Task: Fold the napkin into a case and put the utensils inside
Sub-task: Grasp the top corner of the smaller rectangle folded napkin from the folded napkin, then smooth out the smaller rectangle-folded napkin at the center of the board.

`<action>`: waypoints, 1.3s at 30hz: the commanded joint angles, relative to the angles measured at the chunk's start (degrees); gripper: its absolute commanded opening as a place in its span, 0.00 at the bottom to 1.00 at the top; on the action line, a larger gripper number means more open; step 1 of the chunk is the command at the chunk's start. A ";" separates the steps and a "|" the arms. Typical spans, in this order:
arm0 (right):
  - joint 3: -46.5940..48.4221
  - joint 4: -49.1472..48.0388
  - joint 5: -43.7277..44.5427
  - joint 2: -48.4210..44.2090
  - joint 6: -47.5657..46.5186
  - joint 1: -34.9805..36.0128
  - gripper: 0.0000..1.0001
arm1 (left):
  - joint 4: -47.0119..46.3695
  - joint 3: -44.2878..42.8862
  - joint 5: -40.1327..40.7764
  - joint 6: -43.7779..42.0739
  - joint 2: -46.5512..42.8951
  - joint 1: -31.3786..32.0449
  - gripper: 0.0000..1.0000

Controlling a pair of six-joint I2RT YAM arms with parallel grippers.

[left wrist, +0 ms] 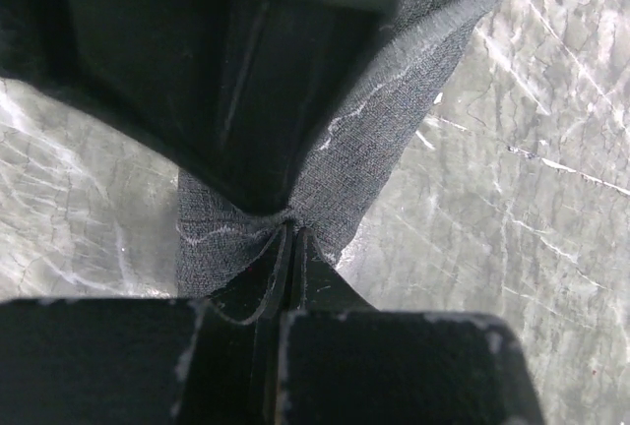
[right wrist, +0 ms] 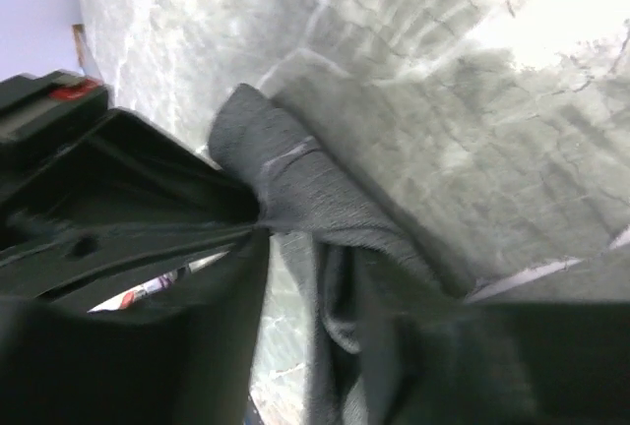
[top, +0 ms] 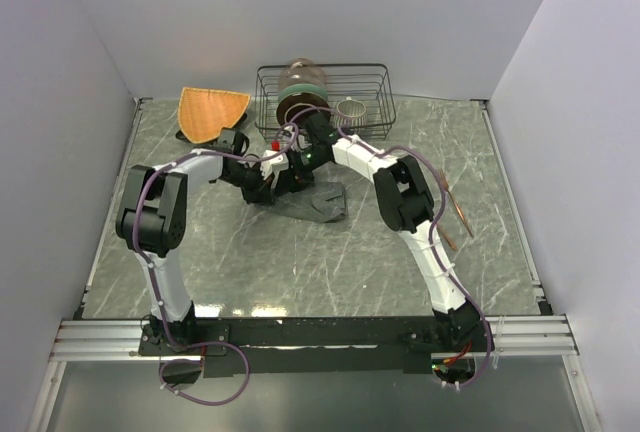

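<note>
The dark grey napkin [top: 325, 202] lies bunched on the marble table just right of where both grippers meet. My left gripper [top: 268, 178] is shut on a corner of the cloth; in the left wrist view its jaws [left wrist: 291, 238] pinch the napkin [left wrist: 394, 100] tight. My right gripper [top: 298, 166] stands close beside it. In the right wrist view its fingers [right wrist: 310, 248] are apart, table shows between them, and a fold of the napkin [right wrist: 315, 189] hangs against the right finger. The copper utensils [top: 457, 210] lie on the table at the right, beside the right arm. No case shape shows.
A wire rack [top: 322, 97] holding upright plates and a small cup stands at the back centre. An orange woven fan-shaped mat [top: 210, 112] lies at the back left. White walls close in the table on three sides.
</note>
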State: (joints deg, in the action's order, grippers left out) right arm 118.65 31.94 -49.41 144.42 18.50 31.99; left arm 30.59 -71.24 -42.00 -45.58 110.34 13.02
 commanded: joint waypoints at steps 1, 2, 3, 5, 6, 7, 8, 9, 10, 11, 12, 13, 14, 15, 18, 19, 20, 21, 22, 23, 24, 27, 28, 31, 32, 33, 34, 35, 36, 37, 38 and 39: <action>4.83 2.14 -1.39 -6.25 -2.75 -2.53 0.56 | 5.10 -0.91 6.84 -2.93 4.79 -0.01 0.01; 4.40 3.46 -1.48 -8.00 -3.81 -2.98 0.59 | 5.27 -1.09 6.58 -2.85 5.05 -0.01 0.01; 3.70 5.56 -1.39 -9.14 -5.04 -3.42 0.61 | 5.62 -1.35 6.40 -3.11 5.14 -0.01 0.01; 0.54 7.77 -0.35 -12.47 -9.69 -4.73 0.66 | 5.89 -1.27 5.70 -3.20 5.06 -0.01 0.01; -0.34 10.65 0.18 -13.37 -11.45 -5.09 0.67 | 5.80 -1.01 5.53 -3.37 4.88 -0.01 0.01; -2.09 12.34 0.62 -14.16 -15.30 -5.44 0.69 | 5.71 -0.83 5.09 -3.46 4.62 -0.01 0.01; -2.89 14.01 0.98 -15.30 -17.34 -6.05 0.70 | 5.62 -0.74 4.65 -3.55 4.44 -0.10 0.01; -4.12 17.42 1.33 -15.74 -19.62 -6.23 0.71 | 5.54 -0.30 4.38 -3.64 4.18 -0.10 0.01; -4.56 19.28 1.42 -16.18 -23.30 -6.41 0.75 | 5.36 -0.13 4.29 -3.72 4.00 -0.10 0.01; -5.09 22.34 1.68 -16.54 -25.08 -6.41 0.77 | 5.36 0.05 4.21 -3.81 4.00 -0.10 0.01; -6.31 23.33 1.94 -16.80 -27.62 -6.32 0.80 | 5.36 0.05 4.03 -3.90 3.91 -0.10 0.01; -6.94 24.04 2.21 -17.15 -28.43 -6.32 0.82 | 5.27 0.14 3.94 -3.81 3.83 -0.10 0.01; -7.46 25.17 2.65 -17.24 -29.48 -6.41 0.83 | 5.27 0.05 3.85 -3.81 3.83 -0.10 0.01; -8.51 25.27 2.91 -17.33 -30.45 -6.32 0.83 | 5.27 0.05 3.77 -3.81 3.91 -0.18 0.01; -9.75 24.83 3.88 -17.59 -31.85 -5.97 0.83 | 5.18 0.14 3.68 -3.72 3.74 -0.27 0.01; -10.01 24.83 4.32 -17.68 -32.30 -5.71 0.83 | 5.18 0.23 3.76 -3.81 3.82 -0.18 0.01; -10.19 25.01 4.75 -17.77 -32.91 -5.45 0.83 | 5.10 0.23 3.77 -3.64 3.83 -0.27 0.01; -10.28 25.27 5.37 -17.77 -34.31 -4.84 0.82 | 5.01 0.23 3.77 -3.64 3.74 -0.27 0.01; -10.46 25.36 6.07 -18.03 -34.84 -4.57 0.82 | 5.01 0.14 3.68 -3.64 3.82 -0.27 0.01; -11.24 24.93 6.77 -18.29 -35.37 -4.30 0.82 | 5.01 0.14 3.68 -3.46 3.83 -0.27 0.01; -11.68 24.66 7.74 -18.73 -36.25 -3.61 0.82 | 5.01 0.05 3.76 -3.29 3.91 -0.36 0.01; -12.65 24.31 9.15 -19.00 -37.74 -3.16 0.75 | 4.92 0.05 3.59 -3.37 3.83 -0.45 0.01; -12.83 24.22 9.85 -19.09 -38.27 -2.72 0.73 | 4.92 0.05 3.50 -3.37 3.83 -0.45 0.01; -13.36 25.36 12.66 -19.09 -41.17 -1.50 0.68 | 4.83 0.05 3.50 -3.29 3.91 -0.45 0.01; -13.44 25.45 13.19 -19.09 -42.40 -1.32 0.59 | 4.92 -0.04 3.50 -3.37 4.00 -0.45 0.01; -13.45 25.36 13.72 -19.09 -42.58 -0.97 0.50 | 4.92 -0.04 3.50 -3.37 4.09 -0.53 0.01; -13.36 24.14 14.77 -19.17 -42.41 -0.88 0.39 | 4.83 0.05 3.42 -3.29 4.00 -0.54 0.01; -12.84 23.70 15.13 -19.44 -41.89 -0.96 0.23 | 4.83 0.14 3.41 -3.37 4.00 -0.54 0.01; -12.22 23.26 15.74 -19.61 -41.45 -0.96 0.17 | 4.92 0.14 3.41 -3.46 3.91 -0.54 0.01; -11.43 23.08 16.09 -19.53 -41.18 -0.96 0.14 | 4.83 0.23 3.50 -3.55 3.91 -0.54 0.01; -9.25 23.34 16.62 -19.35 -41.35 -0.96 0.12 | 4.74 0.23 3.59 -3.46 3.91 -0.54 0.01; -8.10 23.60 16.71 -18.74 -41.27 -0.96 0.12 | 4.83 0.23 3.50 -3.46 4.00 -0.54 0.01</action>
State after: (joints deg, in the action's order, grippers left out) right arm 105.54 56.40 -35.40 128.70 -21.74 30.76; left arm 33.43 -73.41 -42.89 -46.89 111.85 12.82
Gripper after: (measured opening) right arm 0.135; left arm 0.022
